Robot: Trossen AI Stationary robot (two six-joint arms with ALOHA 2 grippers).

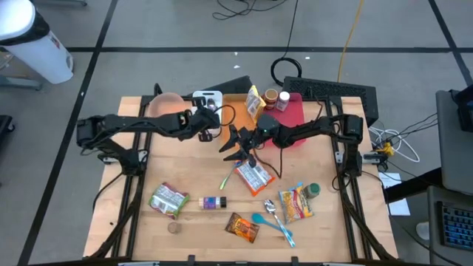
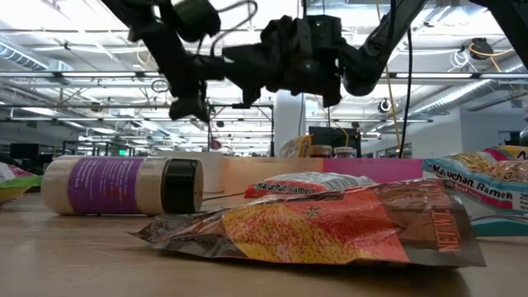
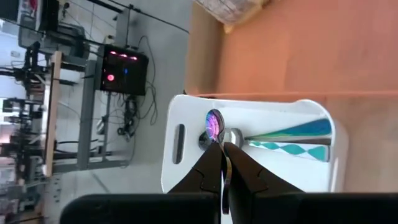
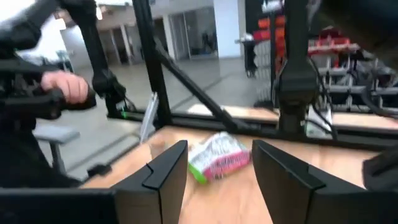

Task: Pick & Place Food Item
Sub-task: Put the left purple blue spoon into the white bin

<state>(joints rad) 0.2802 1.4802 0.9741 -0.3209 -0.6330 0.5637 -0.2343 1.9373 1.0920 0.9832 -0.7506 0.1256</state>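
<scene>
Just below right hand (image 1: 238, 145): ramen packet (image 1: 253, 176).

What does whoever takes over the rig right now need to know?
Left gripper: shut, fingertips over the white utensil tray by two spoons. I cannot tell whether it pinches one.
Right gripper: open, empty, up in the air over the table's middle.
Food: ramen packet lies just below the right gripper, green packet front left, orange packet front centre, yellow ramen packet front right. All lie flat on the table.
Done: a yellow food packet already stands in the orange bin.
Left: grasp a packet, probably the nearest ramen, and place it. The target spot is not evident.
</scene>
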